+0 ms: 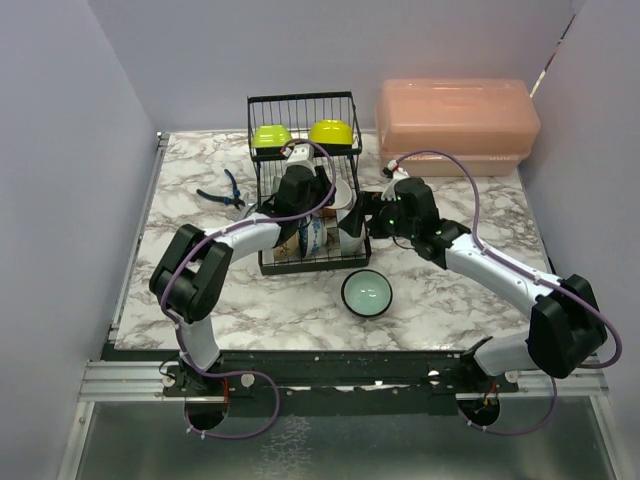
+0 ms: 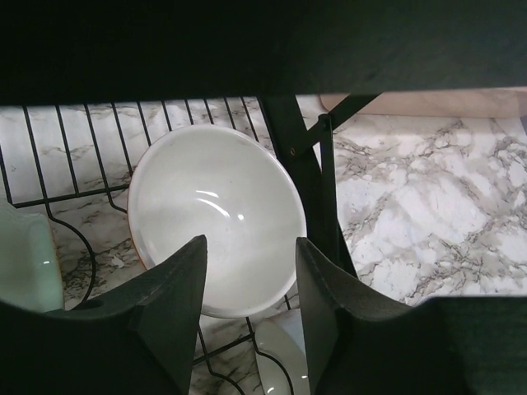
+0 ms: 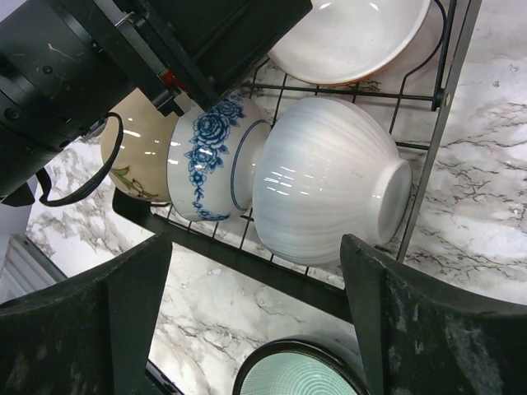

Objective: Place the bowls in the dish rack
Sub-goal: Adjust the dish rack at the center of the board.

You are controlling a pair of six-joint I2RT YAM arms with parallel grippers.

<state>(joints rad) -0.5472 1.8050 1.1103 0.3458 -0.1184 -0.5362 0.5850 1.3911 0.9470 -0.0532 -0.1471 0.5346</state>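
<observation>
Teal bowl (image 1: 367,293): one, loose on marble tabletop (image 1: 200,300) before dish rack (image 1: 300,97). Blue-rose bowl (image 3: 206,160) and ribbed white bowl (image 3: 329,177) racked on edge (dividers hold them). I read left gripper (image 2: 247,313) and right gripper (image 3: 255,329) both spread, empty.

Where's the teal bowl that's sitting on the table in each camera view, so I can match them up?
Top external: teal bowl, lower centre, just in front of the dish rack.
Left wrist: not clearly in view.
Right wrist: the bowl at the bottom edge, centre, partly cut off.
Shared landmark: the rack's black wires, in all three.
</observation>
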